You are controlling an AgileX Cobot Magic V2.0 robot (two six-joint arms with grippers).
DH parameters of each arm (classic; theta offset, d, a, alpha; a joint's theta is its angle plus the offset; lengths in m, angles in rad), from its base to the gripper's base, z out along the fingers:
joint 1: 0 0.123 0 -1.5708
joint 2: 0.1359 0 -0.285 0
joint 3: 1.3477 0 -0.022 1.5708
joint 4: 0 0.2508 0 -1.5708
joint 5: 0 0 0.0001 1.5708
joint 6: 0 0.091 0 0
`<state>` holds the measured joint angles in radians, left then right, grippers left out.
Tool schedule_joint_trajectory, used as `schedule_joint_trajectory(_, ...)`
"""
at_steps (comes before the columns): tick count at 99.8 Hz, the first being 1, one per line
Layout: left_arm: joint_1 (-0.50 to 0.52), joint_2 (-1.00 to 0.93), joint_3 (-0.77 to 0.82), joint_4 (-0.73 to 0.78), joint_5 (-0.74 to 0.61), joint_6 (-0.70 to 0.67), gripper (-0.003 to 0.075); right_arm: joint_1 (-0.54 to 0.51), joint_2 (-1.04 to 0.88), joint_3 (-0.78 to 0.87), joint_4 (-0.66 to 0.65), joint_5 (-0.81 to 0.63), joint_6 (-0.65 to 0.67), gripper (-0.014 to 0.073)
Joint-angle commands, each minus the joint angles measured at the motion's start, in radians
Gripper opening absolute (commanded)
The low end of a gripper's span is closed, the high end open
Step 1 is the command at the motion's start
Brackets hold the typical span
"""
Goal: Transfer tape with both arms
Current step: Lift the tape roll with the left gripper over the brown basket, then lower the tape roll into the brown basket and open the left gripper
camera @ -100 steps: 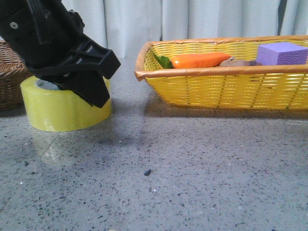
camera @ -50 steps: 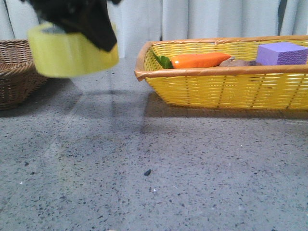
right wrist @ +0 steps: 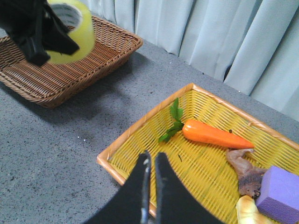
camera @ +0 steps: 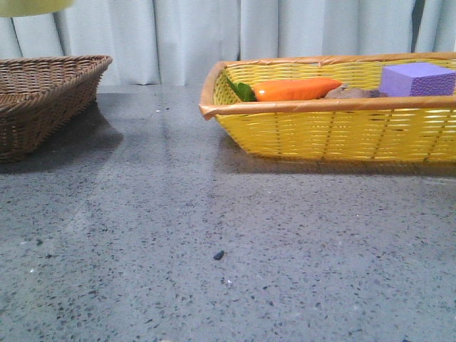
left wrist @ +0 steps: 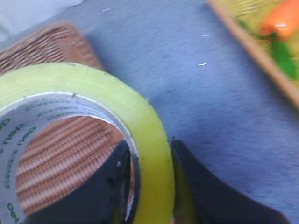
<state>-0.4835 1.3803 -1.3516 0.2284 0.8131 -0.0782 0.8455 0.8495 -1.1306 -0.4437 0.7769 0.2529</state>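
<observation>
The tape [left wrist: 84,140], a glossy translucent yellow roll with a white printed core, hangs in the air over the brown wicker basket [right wrist: 60,65], at the upper left of the right wrist view. Its hollow faces the left wrist camera. The left gripper [left wrist: 149,186] pinches its wall, one finger inside the core. The right gripper [right wrist: 150,175], fingers nearly together and empty, hovers above the yellow woven basket [right wrist: 140,154] holding a carrot [right wrist: 212,134].
</observation>
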Motion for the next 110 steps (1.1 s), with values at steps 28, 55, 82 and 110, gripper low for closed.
schedule_joint_trajectory(28,0.194,0.009,0.043,-0.025,-0.108,-0.002,-0.0010,0.000,-0.011,-0.025,-0.029,-0.057,-0.002,-0.0067)
schedule_joint_trajectory(55,0.199,0.103,0.105,-0.049,-0.217,-0.002,-0.0010,0.000,-0.011,-0.025,-0.027,-0.057,0.020,-0.0067)
schedule_joint_trajectory(82,0.199,0.162,0.105,-0.049,-0.243,-0.002,-0.0009,0.000,-0.011,-0.025,-0.023,-0.057,0.026,-0.0067)
schedule_joint_trajectory(110,0.199,0.168,0.105,-0.053,-0.239,-0.002,0.0111,0.000,-0.011,-0.025,-0.023,-0.057,0.026,-0.0067)
